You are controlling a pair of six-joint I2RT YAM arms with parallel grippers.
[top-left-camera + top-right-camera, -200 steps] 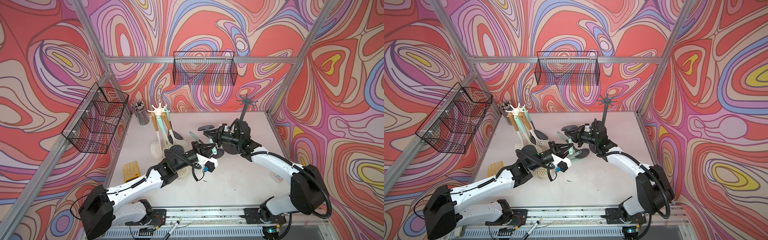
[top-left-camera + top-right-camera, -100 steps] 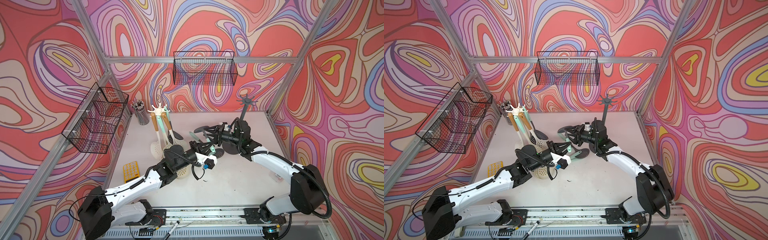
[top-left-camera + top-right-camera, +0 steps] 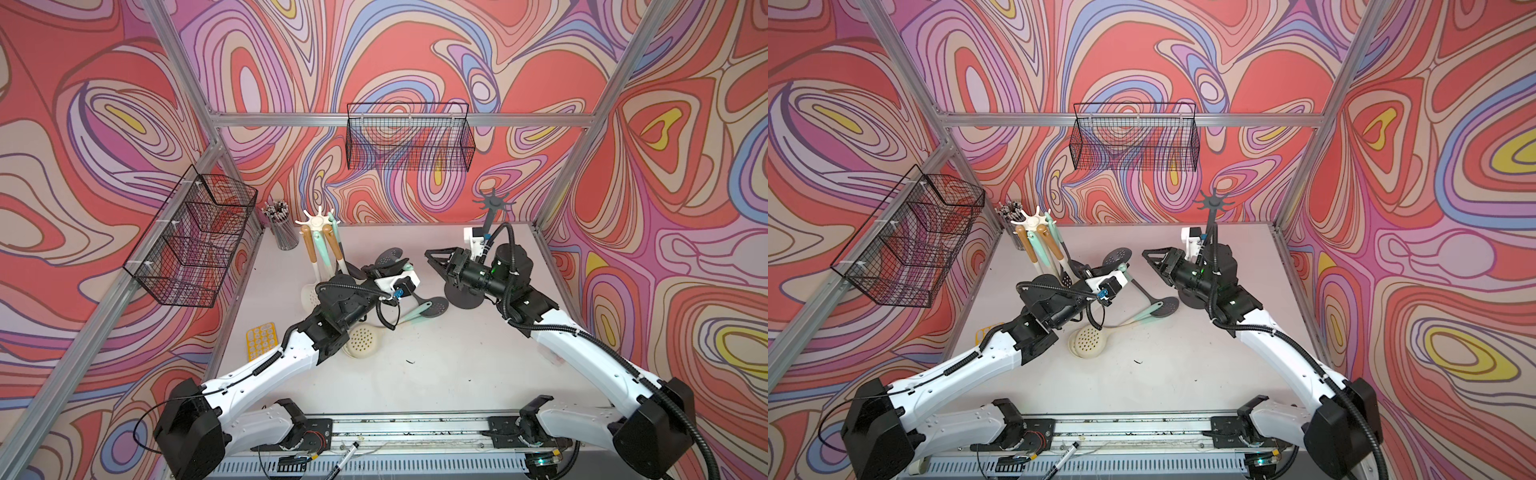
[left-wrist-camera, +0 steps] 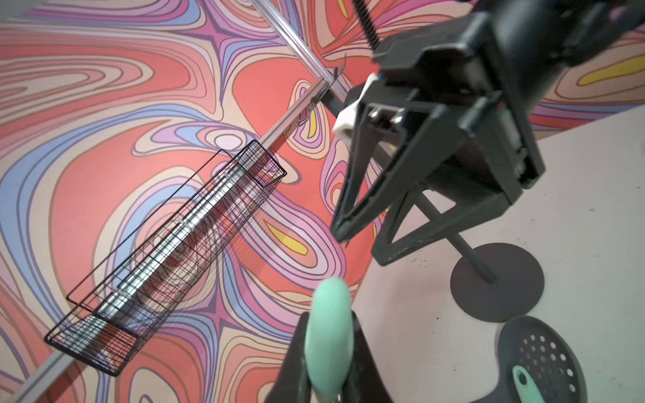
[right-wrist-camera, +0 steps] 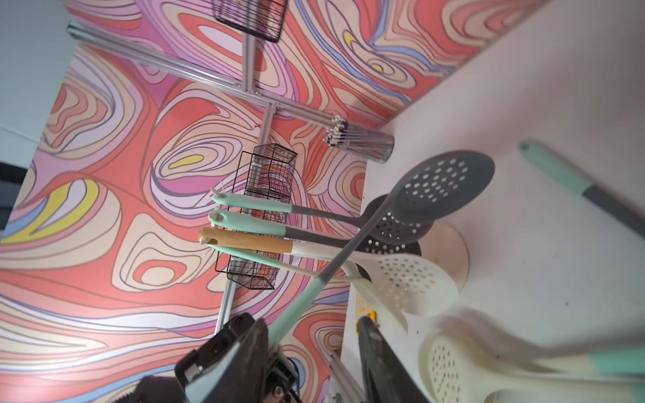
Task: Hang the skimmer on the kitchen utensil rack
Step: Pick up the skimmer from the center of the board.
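A skimmer with a grey perforated head (image 3: 390, 256) (image 5: 443, 188) and a mint handle (image 4: 328, 335) is held above the table. My left gripper (image 3: 401, 268) (image 3: 1119, 268) is shut on that handle near its end. My right gripper (image 3: 432, 259) (image 3: 1148, 257) (image 5: 314, 335) stands open just right of the handle end, which passes by one finger (image 5: 251, 345). A cream utensil rack (image 3: 318, 219) (image 3: 1034, 219) at the back left carries several hanging skimmers. An empty black rack (image 3: 492, 203) (image 3: 1212, 202) stands behind my right wrist.
A grey skimmer (image 3: 436, 307) (image 4: 541, 359) and a cream skimmer (image 3: 361, 340) (image 3: 1086, 340) lie on the table below the grippers. A pen cup (image 3: 284, 232), a yellow calculator (image 3: 259, 343) and two black wire baskets (image 3: 409, 139) (image 3: 195, 245) sit at the back and left.
My right gripper has opened and let go of the skimmer handle. The left gripper keeps its hold, and the skimmer has shifted a little to the left.
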